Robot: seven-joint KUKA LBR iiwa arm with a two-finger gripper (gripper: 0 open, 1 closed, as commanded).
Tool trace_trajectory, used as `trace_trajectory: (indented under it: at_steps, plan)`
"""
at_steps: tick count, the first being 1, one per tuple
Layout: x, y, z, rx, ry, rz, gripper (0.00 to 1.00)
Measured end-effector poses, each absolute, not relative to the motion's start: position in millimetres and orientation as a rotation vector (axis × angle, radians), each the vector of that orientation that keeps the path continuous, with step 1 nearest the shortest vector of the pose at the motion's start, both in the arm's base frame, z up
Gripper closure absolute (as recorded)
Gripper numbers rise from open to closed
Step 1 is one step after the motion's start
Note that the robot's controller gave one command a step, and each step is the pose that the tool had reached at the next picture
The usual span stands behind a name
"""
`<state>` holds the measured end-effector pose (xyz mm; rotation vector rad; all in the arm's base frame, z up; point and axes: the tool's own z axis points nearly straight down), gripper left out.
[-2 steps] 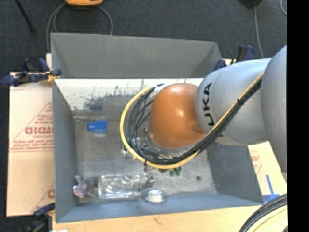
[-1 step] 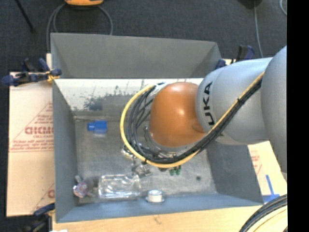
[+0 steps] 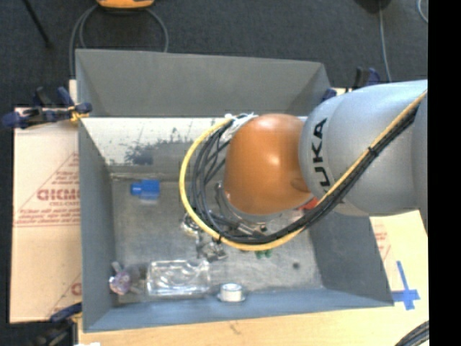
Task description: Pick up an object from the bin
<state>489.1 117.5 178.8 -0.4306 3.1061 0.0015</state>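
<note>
At the bin's (image 3: 97, 193) front-left corner lies a small crumpled purplish thing (image 3: 120, 282). Further back, a blue block (image 3: 145, 189) sits alone on the floor. A clear plastic bottle (image 3: 173, 278) lies on its side by the front wall, long axis left to right along that wall; which end is its neck I cannot tell. The gripper (image 3: 204, 247) hangs further back and to the right of the bottle, under the orange wrist cover (image 3: 263, 164). Whether it is spread or closed cannot be made out. A small silver ring (image 3: 230, 292) and a green bit (image 3: 263, 251) lie further right.
</note>
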Motion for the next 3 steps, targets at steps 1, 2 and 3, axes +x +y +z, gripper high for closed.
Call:
trace_trajectory:
  at_steps: [1, 2, 3]
  plan:
    - [495.3, 131.4, 207.1, -0.280, 3.123, 0.003, 1.00]
    - [572.3, 23.1, 168.7, -0.141, 3.133, -0.006, 1.00]
    - [625.8, 35.0, 146.6, 0.242, 3.127, 0.002, 1.00]
